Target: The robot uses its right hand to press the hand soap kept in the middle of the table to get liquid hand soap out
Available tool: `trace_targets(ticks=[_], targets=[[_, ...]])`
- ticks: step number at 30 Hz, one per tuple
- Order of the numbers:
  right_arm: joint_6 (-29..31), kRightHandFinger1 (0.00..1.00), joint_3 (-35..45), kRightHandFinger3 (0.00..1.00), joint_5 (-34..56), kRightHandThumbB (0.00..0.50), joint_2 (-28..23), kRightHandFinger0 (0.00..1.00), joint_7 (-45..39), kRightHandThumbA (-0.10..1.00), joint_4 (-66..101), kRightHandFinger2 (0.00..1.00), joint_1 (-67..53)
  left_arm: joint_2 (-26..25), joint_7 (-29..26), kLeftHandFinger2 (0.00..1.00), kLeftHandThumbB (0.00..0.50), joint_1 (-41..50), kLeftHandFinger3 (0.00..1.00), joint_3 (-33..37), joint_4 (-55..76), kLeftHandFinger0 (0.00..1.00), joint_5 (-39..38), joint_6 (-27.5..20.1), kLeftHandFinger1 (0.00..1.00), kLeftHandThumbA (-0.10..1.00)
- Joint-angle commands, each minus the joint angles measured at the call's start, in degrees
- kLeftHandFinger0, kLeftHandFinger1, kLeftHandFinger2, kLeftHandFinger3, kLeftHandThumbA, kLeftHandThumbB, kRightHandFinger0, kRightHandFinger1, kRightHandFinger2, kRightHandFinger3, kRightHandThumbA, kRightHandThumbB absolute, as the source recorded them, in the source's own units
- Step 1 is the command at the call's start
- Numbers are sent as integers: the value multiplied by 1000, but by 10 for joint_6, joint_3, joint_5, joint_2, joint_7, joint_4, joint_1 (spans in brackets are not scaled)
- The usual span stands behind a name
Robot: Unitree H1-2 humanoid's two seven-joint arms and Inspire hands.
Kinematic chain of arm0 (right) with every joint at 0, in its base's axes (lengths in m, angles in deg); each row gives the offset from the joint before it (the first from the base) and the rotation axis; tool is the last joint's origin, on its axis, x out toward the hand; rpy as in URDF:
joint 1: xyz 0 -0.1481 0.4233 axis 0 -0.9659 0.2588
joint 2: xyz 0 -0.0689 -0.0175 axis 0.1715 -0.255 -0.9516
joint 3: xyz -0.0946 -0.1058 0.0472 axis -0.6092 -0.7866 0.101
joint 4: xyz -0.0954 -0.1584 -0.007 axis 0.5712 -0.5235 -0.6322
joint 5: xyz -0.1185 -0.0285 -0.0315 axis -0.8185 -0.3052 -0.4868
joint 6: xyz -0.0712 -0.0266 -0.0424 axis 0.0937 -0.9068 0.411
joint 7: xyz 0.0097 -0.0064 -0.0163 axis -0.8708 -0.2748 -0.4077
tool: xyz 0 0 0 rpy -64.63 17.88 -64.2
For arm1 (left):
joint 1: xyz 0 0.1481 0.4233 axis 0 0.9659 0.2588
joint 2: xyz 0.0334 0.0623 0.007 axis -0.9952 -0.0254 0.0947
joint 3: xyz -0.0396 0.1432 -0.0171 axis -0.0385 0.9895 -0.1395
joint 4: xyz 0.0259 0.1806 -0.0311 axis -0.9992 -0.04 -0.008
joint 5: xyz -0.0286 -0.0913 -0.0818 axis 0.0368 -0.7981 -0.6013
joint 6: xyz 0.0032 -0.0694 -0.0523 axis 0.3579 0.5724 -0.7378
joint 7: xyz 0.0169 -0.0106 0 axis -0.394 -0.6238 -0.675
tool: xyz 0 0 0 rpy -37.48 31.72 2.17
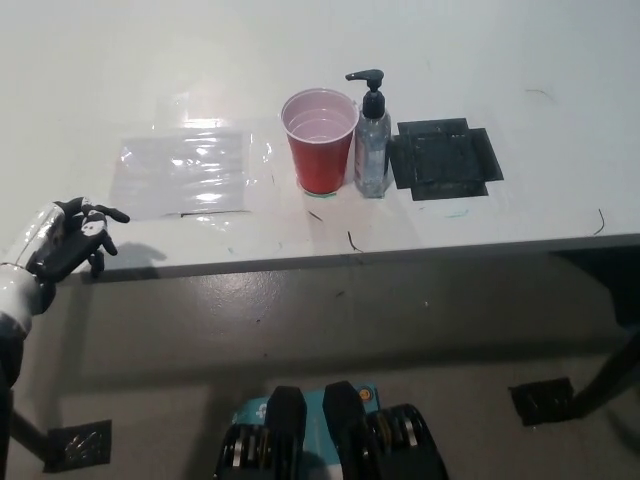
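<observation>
1. You see the hand soap bottle (pixel 372 150) standing upright near the middle of the white surface (pixel 150 80), toward its front half.
2. Its body is clear plastic, slim and tall, and you can see through it; the liquid level is too hard to read from here.
3. A black pump head (pixel 365 77) sits on top, its nozzle pointing toward picture left, over the rim of the cup beside it.
4. That red cup (pixel 320 140) stands upright just left of the bottle, touching it or nearly so; you cannot tell which. Its inside is pale and looks empty.
5. Just right of the bottle lies a flat black square mat (pixel 443 158), close to the bottle's base.
6. Further left on the surface lies a clear plastic sheet (pixel 183 170), flat and glossy, well apart from the cup.
7. Your left hand (pixel 68 245) rests at the front left edge of the surface, far from the bottle. Its fingers are loosely curled and a little apart, holding nothing.
8. Your right hand is not in the head view, so nothing touches the pump.
</observation>
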Motion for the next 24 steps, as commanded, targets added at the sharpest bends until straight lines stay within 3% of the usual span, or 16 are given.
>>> trace_targets(ticks=[1, 3, 6, 9, 10, 12, 13, 15, 18, 20, 24], targets=[[-25, 897, 6, 1000, -1, 113, -20, 897, 2, 822, 37, 951, 18, -9, 6, 240, 7, -11, 499, -5, 22, 177, -6, 6, 171, 283], [-37, 889, 5, 1000, -7, 131, -29, 887, 3, 840, 47, 943, 29, -9, 8, 244, 0, -12, 499, -3, 22, 170, -6, 7, 170, 289], [-40, 939, 1, 1000, -9, 111, -58, 934, 2, 763, 61, 1000, 64, -9, 8, 236, 0, -12, 495, 0, 25, 188, -3, 10, 172, 296], [-40, 937, -16, 1000, -24, 148, -102, 910, -6, 800, 82, 989, 132, -11, 5, 246, 0, -11, 508, 1, 31, 202, 0, 19, 179, 298], [-40, 939, -30, 1000, -29, 121, -119, 924, -9, 851, 96, 989, 177, -10, 7, 241, 0, -12, 506, 0, 28, 202, -2, 17, 174, 294], [-40, 941, -34, 1000, -25, 119, -124, 926, -6, 860, 96, 990, 179, -10, 7, 240, 0, -9, 505, 0, 30, 202, -2, 18, 173, 291], [-40, 950, -49, 1000, -32, 62, -132, 960, -7, 863, 103, 989, 221, -12, 10, 241, 0, -9, 512, 2, 27, 197, -1, 11, 171, 291], [-40, 967, -71, 1000, -43, 24, -145, 993, -17, 896, 105, 1000, 269, -11, 9, 229, 0, -10, 502, 4, 26, 196, 2, 12, 170, 296], [-40, 1000, -101, 1000, -46, 80, -153, 1000, -31, 1000, 81, 1000, 334, -16, 13, 205, 0, -9, 503, 9, 22, 168, 5, 4, 144, 308], [-40, 1000, -121, 1000, -53, 137, -149, 1000, -39, 1000, 61, 1000, 375, -18, 18, 178, 0, -9, 486, 11, 18, 145, 3, -2, 124, 322], [-40, 1000, -170, 1000, -111, 185, -141, 1000, -49, 1000, 25, 1000, 433, -19, 22, 161, 0, -12, 479, 12, 20, 111, 2, 7, 93, 326]])
